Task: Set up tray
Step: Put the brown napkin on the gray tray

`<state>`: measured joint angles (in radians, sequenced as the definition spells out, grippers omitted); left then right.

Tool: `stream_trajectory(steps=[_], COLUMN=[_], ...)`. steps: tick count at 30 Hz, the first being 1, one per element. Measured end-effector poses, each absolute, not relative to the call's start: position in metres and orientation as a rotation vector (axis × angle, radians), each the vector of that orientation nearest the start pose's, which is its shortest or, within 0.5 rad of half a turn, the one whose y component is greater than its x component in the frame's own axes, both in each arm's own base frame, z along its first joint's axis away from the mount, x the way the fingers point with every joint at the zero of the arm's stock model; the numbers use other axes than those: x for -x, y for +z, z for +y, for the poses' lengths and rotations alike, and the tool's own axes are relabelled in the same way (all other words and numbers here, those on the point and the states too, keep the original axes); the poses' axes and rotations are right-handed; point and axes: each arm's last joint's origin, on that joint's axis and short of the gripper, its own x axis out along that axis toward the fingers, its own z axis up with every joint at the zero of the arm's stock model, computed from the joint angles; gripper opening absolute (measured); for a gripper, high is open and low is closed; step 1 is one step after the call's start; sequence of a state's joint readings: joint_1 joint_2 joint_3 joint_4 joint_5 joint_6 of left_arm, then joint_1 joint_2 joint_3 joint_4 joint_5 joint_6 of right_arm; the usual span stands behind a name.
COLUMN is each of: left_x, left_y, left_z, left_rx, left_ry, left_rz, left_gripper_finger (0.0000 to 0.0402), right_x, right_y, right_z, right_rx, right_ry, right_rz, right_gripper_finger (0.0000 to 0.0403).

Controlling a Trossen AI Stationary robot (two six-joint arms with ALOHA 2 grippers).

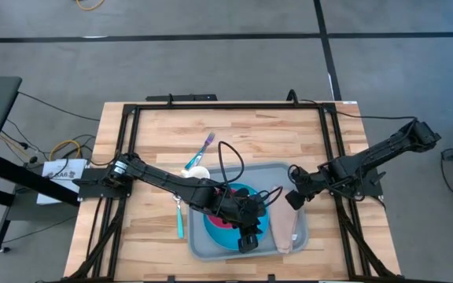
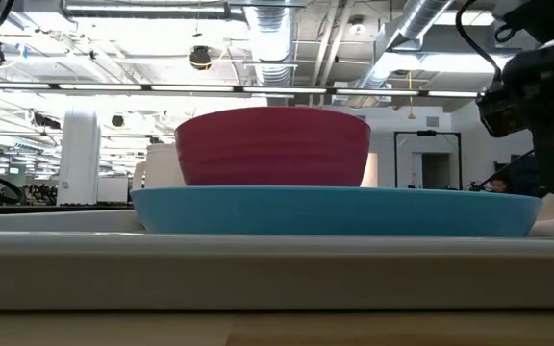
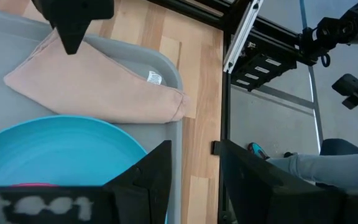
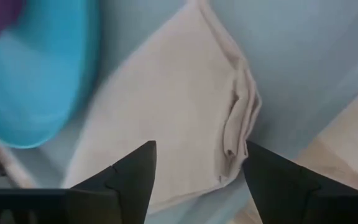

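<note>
Table, left to right. At 9 o'clock of the tray (image 1: 203, 250) a teal utensil (image 1: 179, 222) lies on bare wood; at its 11 o'clock a toothbrush (image 1: 204, 147) and a small white cup (image 1: 198, 172), all still off the tray. The tray sits at the table's 6 o'clock edge, holding a blue plate (image 1: 217, 233) with a red bowl (image 2: 273, 146) on it, and at the plate's 3 o'clock a folded beige napkin (image 1: 286, 228). Left gripper (image 1: 249, 238) hangs over the plate's 4 o'clock rim, jaws parted and holding nothing. Right gripper (image 1: 297, 198) hovers over the napkin's 12 o'clock end, fingers spread wide, also holding nothing. Judgement: plate, bowl and napkin are placed; the utensil, and perhaps the toothbrush and cup, remain to bring on. High view hides most of the bowl under the left arm; low view shows it seated square on the plate and the white cup behind it. Left wrist view shows the napkin's small tag (image 3: 155, 77) and the wood beyond the tray's rim; right wrist view shows the napkin's folded edges stacked along one side.
</note>
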<state>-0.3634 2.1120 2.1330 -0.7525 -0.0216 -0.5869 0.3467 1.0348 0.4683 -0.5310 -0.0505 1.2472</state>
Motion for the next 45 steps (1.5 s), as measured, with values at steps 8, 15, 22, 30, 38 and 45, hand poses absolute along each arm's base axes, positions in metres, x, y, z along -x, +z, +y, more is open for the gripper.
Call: stream_trajectory(steps=[8, 15, 22, 30, 38, 45], left_x=[-0.441, -0.441, -0.441, -0.441, -0.440, -0.440], left_y=[0.330, 0.330, 0.330, 0.330, 0.329, 0.329], left_z=[-0.167, -0.167, -0.167, -0.167, -0.167, -0.166], left_rx=[0.414, 0.410, 0.409, 0.409, 0.408, 0.408], left_ry=[-0.104, -0.105, -0.105, -0.105, -0.097, -0.095], left_rz=[0.790, 0.790, 0.789, 0.790, 0.809, 0.810], left_gripper_finger=[0.0124, 0.0124, 0.0124, 0.0124, 0.0124, 0.0124], right_x=[-0.165, -0.169, -0.169, -0.178, -0.173, -0.174], right_y=[0.145, 0.133, 0.131, 0.162, 0.219, 0.279], right_z=[0.066, 0.069, 0.070, 0.076, 0.084, 0.116], right_rx=[-0.875, -0.857, -0.865, -0.867, -0.739, -0.568], right_ry=[-0.415, -0.441, -0.434, -0.278, -0.220, 0.073], right_rz=[1.239, 1.279, 1.299, 1.206, 1.260, 1.139], right_gripper_finger=[0.0213, 0.0171, 0.0047, 0.0012, 0.0007, 0.0007])
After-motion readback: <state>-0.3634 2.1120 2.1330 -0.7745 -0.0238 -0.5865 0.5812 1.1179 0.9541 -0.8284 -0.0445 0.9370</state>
